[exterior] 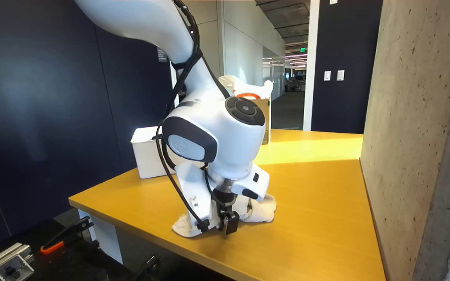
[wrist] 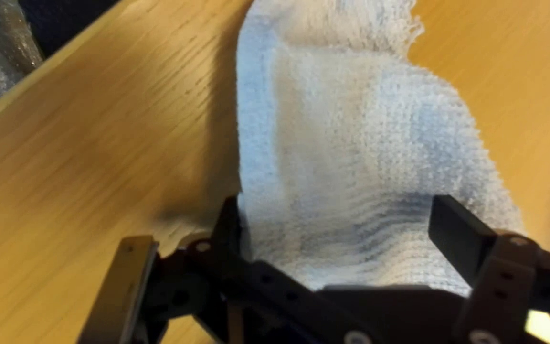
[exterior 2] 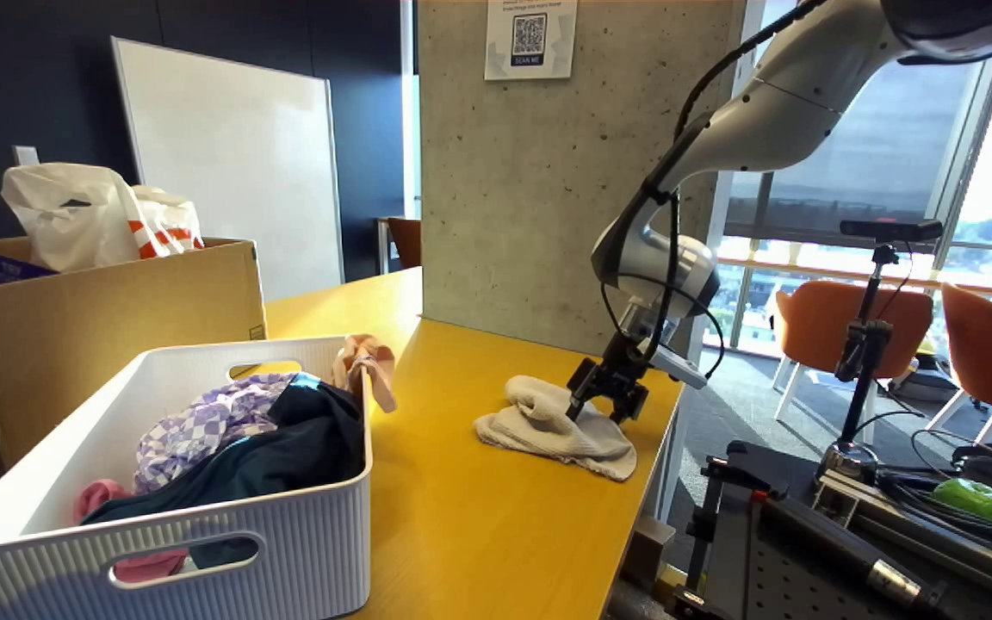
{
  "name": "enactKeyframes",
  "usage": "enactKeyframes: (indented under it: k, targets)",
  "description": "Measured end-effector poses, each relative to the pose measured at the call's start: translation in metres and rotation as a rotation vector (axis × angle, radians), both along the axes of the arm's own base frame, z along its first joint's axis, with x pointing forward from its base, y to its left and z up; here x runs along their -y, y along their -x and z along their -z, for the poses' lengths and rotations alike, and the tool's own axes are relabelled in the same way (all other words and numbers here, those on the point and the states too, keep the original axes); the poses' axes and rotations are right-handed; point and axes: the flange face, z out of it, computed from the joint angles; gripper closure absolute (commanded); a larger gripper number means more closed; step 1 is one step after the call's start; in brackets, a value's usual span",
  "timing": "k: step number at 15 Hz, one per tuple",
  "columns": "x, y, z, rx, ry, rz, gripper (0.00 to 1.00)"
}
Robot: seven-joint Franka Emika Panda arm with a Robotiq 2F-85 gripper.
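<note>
Fingers (wrist: 461,236) at pale cloth (wrist: 351,157), well apart from white basket (exterior 2: 315,542), cardboard box (exterior 2: 134,319).

Cloth (wrist: 346,138) cut off at wrist view's top edge.

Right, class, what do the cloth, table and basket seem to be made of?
The cloth looks like matt fabric, perhaps cotton: nubby texture, frayed edge. The table seems smooth wood or laminate, with visible grain. The basket is probably moulded plastic, satin-finished: ribbed walls, rounded handle holes.
</note>
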Motion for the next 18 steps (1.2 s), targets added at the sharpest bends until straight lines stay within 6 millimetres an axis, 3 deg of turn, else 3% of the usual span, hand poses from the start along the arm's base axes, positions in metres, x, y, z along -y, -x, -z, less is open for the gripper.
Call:
enactKeyframes:
  k: [4, 8, 12, 18]
  targets:
    - [-0.013, -0.005, -0.008, 0.02, -0.009, -0.033, 0.0]
    - [-0.046, -0.011, -0.006, 0.009, -0.052, -0.1, 0.0]
    - [-0.071, -0.002, -0.008, -0.007, -0.061, -0.143, 0.0]
    - [-0.067, 0.007, -0.029, 0.012, -0.044, -0.142, 0.0]
